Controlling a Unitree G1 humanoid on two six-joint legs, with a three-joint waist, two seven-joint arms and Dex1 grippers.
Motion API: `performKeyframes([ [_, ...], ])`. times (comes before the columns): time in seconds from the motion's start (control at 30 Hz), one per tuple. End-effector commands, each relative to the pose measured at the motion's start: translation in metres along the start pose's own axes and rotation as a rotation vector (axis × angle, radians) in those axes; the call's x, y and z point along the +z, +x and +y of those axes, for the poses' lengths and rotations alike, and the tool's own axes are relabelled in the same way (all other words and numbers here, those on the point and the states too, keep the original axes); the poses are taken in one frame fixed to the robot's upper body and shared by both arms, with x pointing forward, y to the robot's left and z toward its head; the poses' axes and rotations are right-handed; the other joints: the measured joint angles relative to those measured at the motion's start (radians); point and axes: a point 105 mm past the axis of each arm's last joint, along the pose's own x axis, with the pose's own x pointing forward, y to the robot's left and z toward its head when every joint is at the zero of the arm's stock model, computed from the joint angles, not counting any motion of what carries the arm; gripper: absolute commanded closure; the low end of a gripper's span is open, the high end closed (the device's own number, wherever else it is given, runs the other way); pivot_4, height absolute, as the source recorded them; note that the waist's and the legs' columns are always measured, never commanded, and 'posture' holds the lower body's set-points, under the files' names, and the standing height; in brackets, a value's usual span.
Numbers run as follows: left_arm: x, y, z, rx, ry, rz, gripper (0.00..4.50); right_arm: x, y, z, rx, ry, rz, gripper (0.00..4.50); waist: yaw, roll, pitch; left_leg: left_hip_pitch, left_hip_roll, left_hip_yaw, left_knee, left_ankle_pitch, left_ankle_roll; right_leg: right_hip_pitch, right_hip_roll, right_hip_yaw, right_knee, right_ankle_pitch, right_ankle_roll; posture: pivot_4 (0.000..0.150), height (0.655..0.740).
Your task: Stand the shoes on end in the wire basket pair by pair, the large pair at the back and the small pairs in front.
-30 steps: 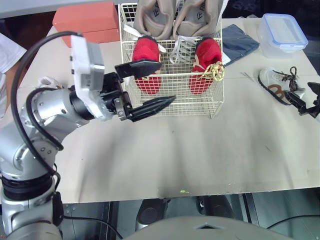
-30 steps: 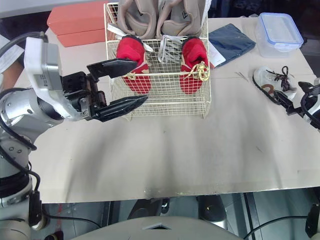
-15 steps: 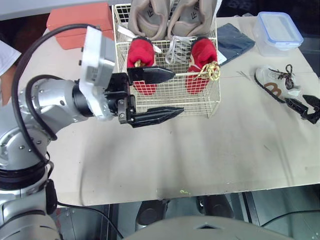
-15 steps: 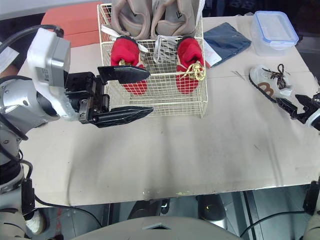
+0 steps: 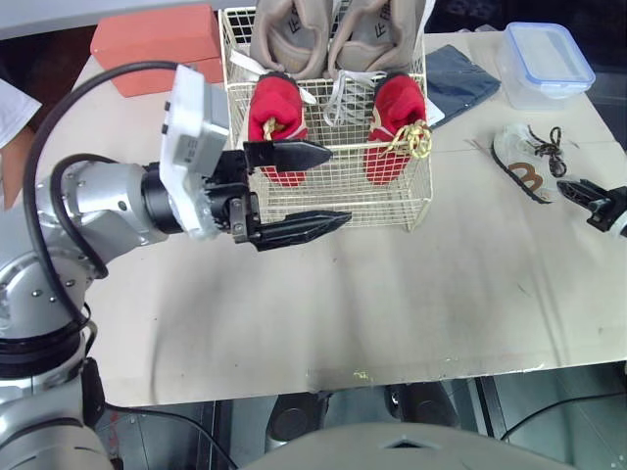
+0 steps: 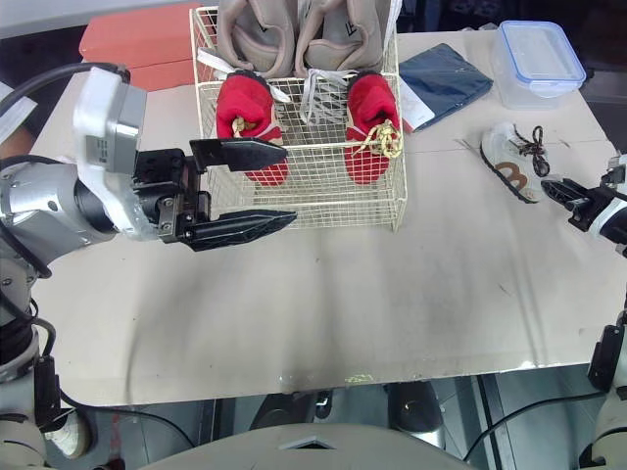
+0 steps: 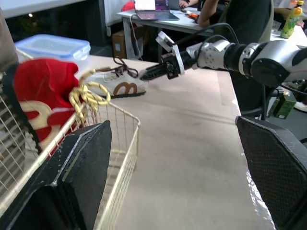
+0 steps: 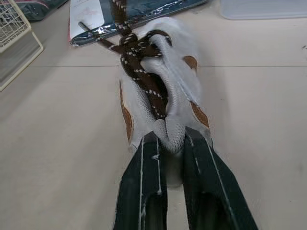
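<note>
Right end effector [image 8: 170, 143] pinches one end of small white shoe [image 8: 158, 91]: brown laces, brown side patches, lying on desk [image 8: 57, 143] straight ahead of it. Left end effector [image 5: 338, 184] spread wide, wire basket [image 5: 387, 201] just beside.

Coated metal wire basket [image 5: 384, 202], cloth red shoes [image 5: 400, 106], knit white shoe [image 8: 186, 95], matt tabletop [image 5: 392, 294].

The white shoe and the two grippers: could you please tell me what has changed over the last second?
The right gripper has closed its fingers on the end of the white shoe, nudging it slightly toward the wire basket. The left gripper stays open in front of the basket; the red pair and beige pair still stand inside.
</note>
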Motion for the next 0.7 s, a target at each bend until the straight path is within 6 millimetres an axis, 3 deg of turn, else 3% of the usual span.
performKeyframes([
  [0.03, 0.007, -0.006, 0.001, 0.009, 0.071, -0.011, 0.00, 0.035, -0.006, 0.005, 0.018, -0.146, -0.094, 4.41, 0.000, 0.000, 0.000, 0.000, 0.000, 0.000, 0.000, 0.000, 0.000, 0.000, 0.000, 0.000, 0.000, 0.000, 0.000, 0.150, 0.7400],
  [0.13, 0.009, -0.008, 0.001, 0.007, 0.078, -0.026, 0.00, 0.065, -0.012, 0.020, 0.060, -0.282, -0.154, 4.41, 0.001, 0.002, 0.001, 0.000, 0.000, 0.000, 0.000, 0.000, 0.000, 0.000, 0.000, 0.000, 0.000, 0.000, 0.000, 0.150, 0.7400],
  [0.27, 0.011, -0.008, 0.000, -0.025, 0.061, -0.069, 0.00, 0.128, -0.024, 0.069, 0.231, -0.353, -0.401, 4.41, -0.002, 0.005, 0.002, -0.001, 0.000, 0.000, 0.000, 0.000, 0.000, -0.001, -0.001, 0.000, 0.000, 0.000, 0.000, 0.150, 0.7400],
  [0.4, 0.005, -0.014, 0.008, 0.000, 0.069, -0.032, 0.00, 0.161, -0.042, 0.107, 0.399, -0.308, -0.531, 4.41, 0.003, 0.005, 0.002, -0.001, 0.001, -0.001, 0.000, 0.000, 0.000, -0.001, -0.001, -0.001, 0.000, 0.000, 0.000, 0.150, 0.7400],
  [0.43, 0.005, -0.018, 0.012, 0.007, 0.069, -0.031, 0.00, 0.165, -0.044, 0.127, 0.485, -0.318, -0.539, 4.41, 0.006, 0.004, 0.002, -0.001, 0.001, -0.002, 0.000, 0.000, 0.000, -0.001, -0.001, -0.001, 0.000, 0.000, 0.000, 0.150, 0.7400],
  [0.6, 0.007, -0.028, 0.020, 0.019, 0.064, -0.038, 0.00, 0.162, -0.044, 0.191, 0.729, -0.409, -0.487, 4.41, 0.006, 0.004, 0.002, -0.002, 0.001, -0.002, 0.000, 0.000, 0.000, -0.001, -0.002, -0.002, -0.001, 0.000, 0.000, 0.150, 0.7400],
  [0.7, 0.008, -0.036, 0.018, 0.000, 0.097, -0.016, 0.00, 0.155, -0.042, 0.218, 0.851, -0.465, -0.436, 4.41, 0.002, 0.004, 0.002, -0.002, 0.001, -0.002, 0.000, 0.000, 0.000, -0.001, -0.003, -0.002, -0.001, 0.000, 0.000, 0.150, 0.7400],
])
